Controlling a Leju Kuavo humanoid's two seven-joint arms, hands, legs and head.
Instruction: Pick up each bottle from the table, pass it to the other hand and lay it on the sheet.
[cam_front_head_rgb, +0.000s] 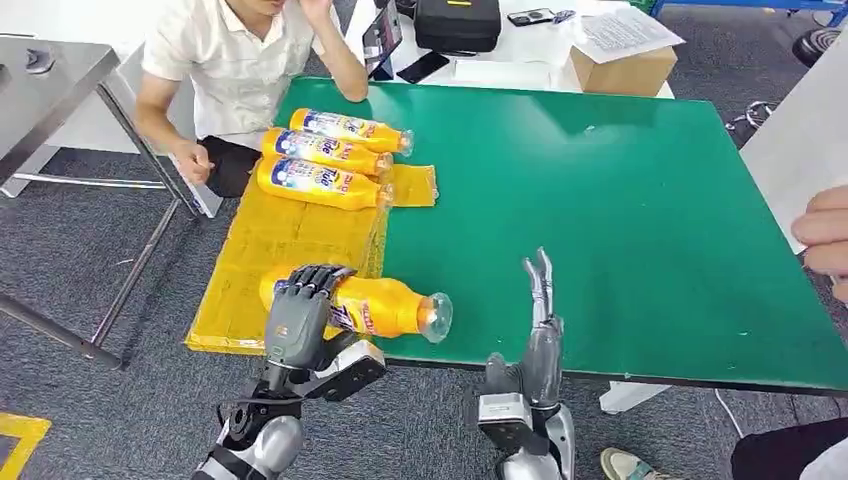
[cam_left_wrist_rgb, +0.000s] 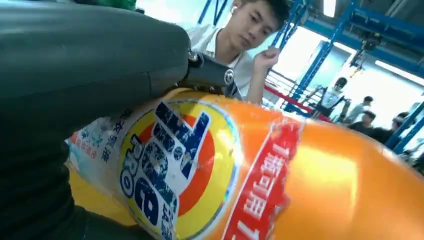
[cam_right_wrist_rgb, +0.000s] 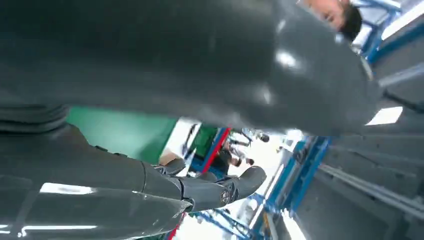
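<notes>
My left hand (cam_front_head_rgb: 298, 310) grips an orange bottle (cam_front_head_rgb: 385, 306) in the air above the near edge of the yellow sheet (cam_front_head_rgb: 262, 240), its cap end pointing right over the green table (cam_front_head_rgb: 600, 210). In the left wrist view the bottle's label (cam_left_wrist_rgb: 175, 165) sits right under my fingers (cam_left_wrist_rgb: 90, 60). Three more orange bottles (cam_front_head_rgb: 322, 168) lie side by side at the sheet's far end. My right hand (cam_front_head_rgb: 540, 320) stands open to the right of the held bottle, fingers straight and apart from it. The right wrist view shows those fingers (cam_right_wrist_rgb: 220, 187) holding nothing.
A person in a white shirt (cam_front_head_rgb: 235, 60) sits at the table's far left corner. Another person's hand (cam_front_head_rgb: 825, 240) shows at the right edge. A cardboard box (cam_front_head_rgb: 622, 60) and a black case (cam_front_head_rgb: 457, 22) stand behind the table.
</notes>
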